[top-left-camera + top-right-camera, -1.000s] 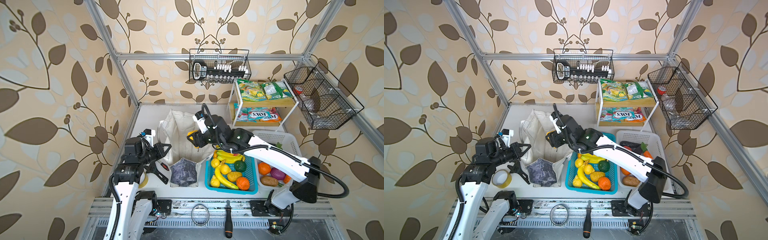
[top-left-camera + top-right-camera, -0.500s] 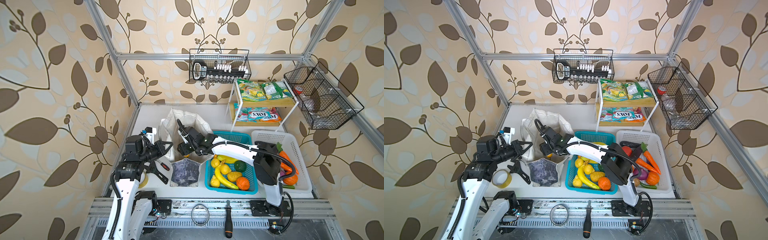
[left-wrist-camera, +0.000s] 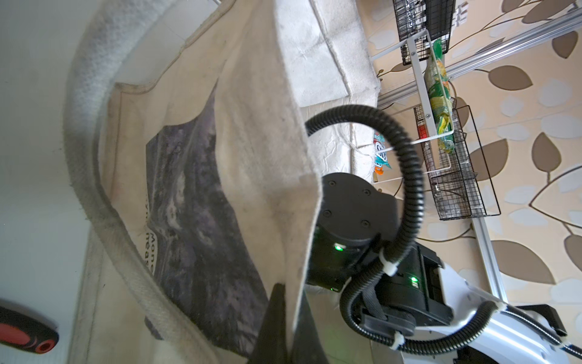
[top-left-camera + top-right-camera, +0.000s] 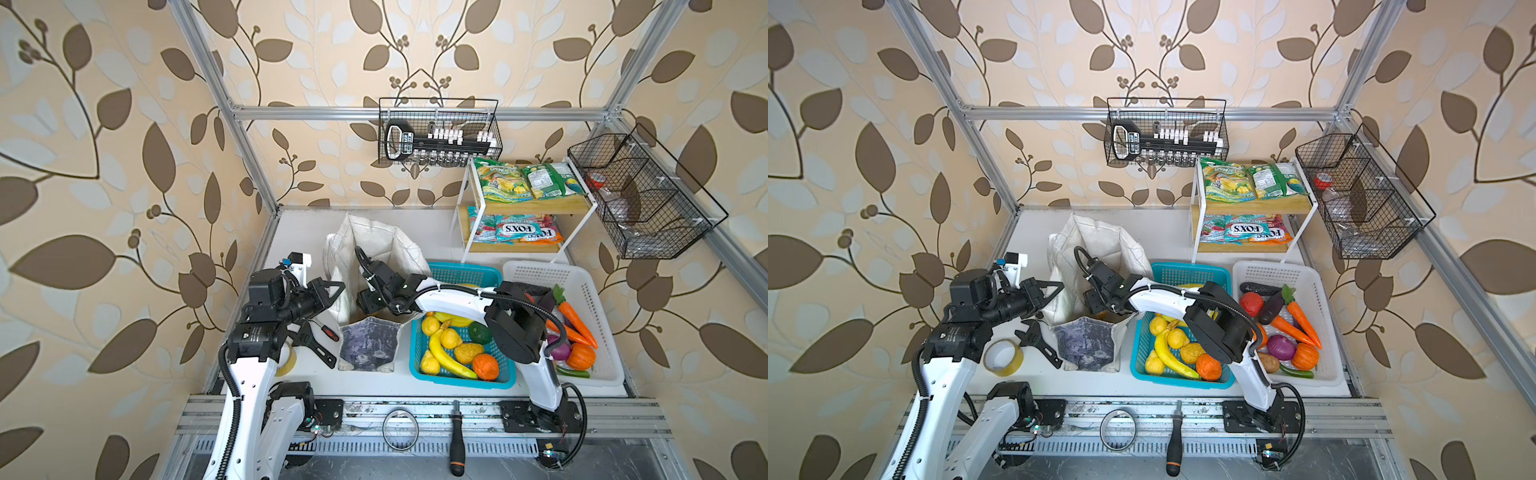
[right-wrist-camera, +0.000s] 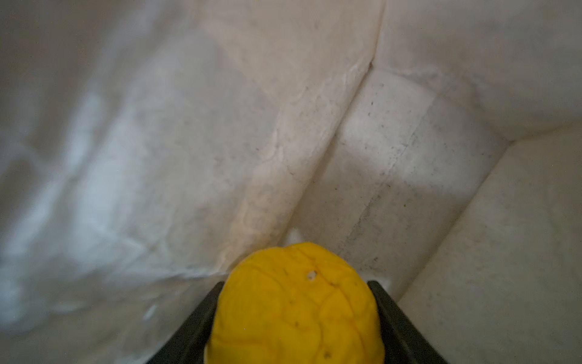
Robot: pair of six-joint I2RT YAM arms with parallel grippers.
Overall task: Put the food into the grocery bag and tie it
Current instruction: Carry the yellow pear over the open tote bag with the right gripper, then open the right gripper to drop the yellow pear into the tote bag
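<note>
Right end effector [image 5: 294, 318] clamps a yellow fruit [image 5: 293, 283] inside the bag [image 4: 376, 249], frame centre. Left end effector [image 3: 288, 327] pinches the bag rim. Packets [image 4: 528, 180], upper right, and carrot [image 4: 575, 316] lie outside; tying is not yet done.

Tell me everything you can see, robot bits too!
grocery bag: one, off-white with grey-blue panel, centre-left
yellow toy fruit: one, yellow, inside grocery bag
blue basket: one, blue, middle, holds banana and other fruit
white basket: one, white, right, holds carrots, other vegetables
snack packets: two, green-and-yellow, shelf top
FOX'S packets: a few, teal-and-red, lower shelf
wire baskets: two, black, hanging up high
tape roll: one, yellowish, front left
wrench: one, black, beside grocery bag
screwdriver: one, black-and-orange, very front
left hand: one, black, shut on grocery bag's edge
right hand: one, black, shut on yellow toy fruit
</note>
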